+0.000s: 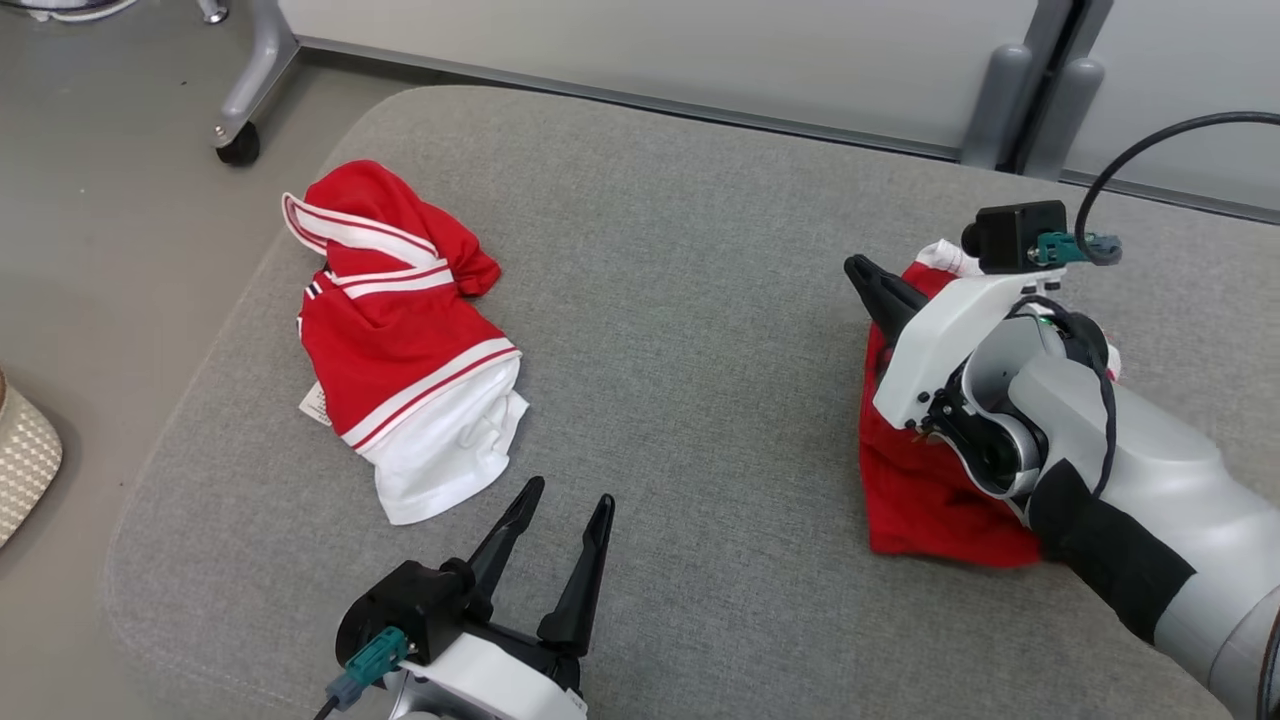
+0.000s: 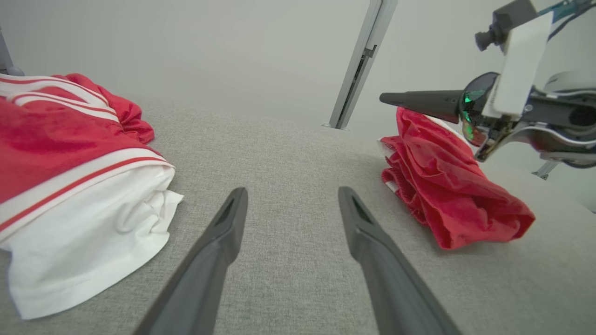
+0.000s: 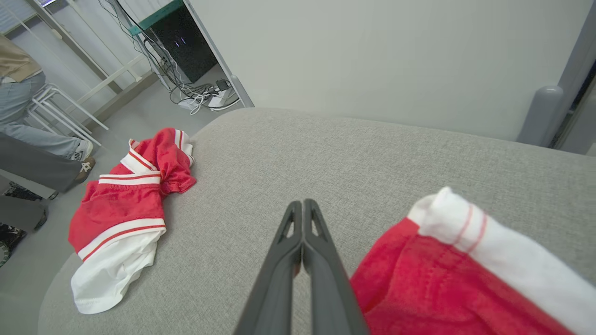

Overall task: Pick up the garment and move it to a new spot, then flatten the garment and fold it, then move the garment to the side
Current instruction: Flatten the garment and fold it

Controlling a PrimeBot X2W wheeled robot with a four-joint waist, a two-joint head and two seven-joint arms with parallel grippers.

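On the head view I am looking down at a grey cushion (image 1: 680,350). A red-and-white garment (image 1: 400,360) is lying bunched on its left part, near the edge. A red garment (image 1: 930,500) is lying folded on the right part, well apart from the first. The left gripper (image 1: 570,492) is sitting at the lower edge with its fingers spread and nothing between them, just beside the white hem. The right gripper (image 1: 862,272) is reaching over the red garment, its dark fingers poking out past the cloth's far left edge. A caster (image 1: 238,148) is standing on the floor beyond the cushion.

On the left wrist view the left gripper (image 2: 293,191) is pointing along bare cushion between the two garments, released. The right gripper (image 2: 391,98) is showing just above the folded red garment (image 2: 447,186), touching its top.

On the right wrist view the right gripper (image 3: 302,203) is clenched, fingers pressed together. I cannot tell whether any cloth is being pinched. The red garment (image 3: 419,279) is lying just right of the fingers. A person (image 3: 18,93) is sitting on a stool at the far left.
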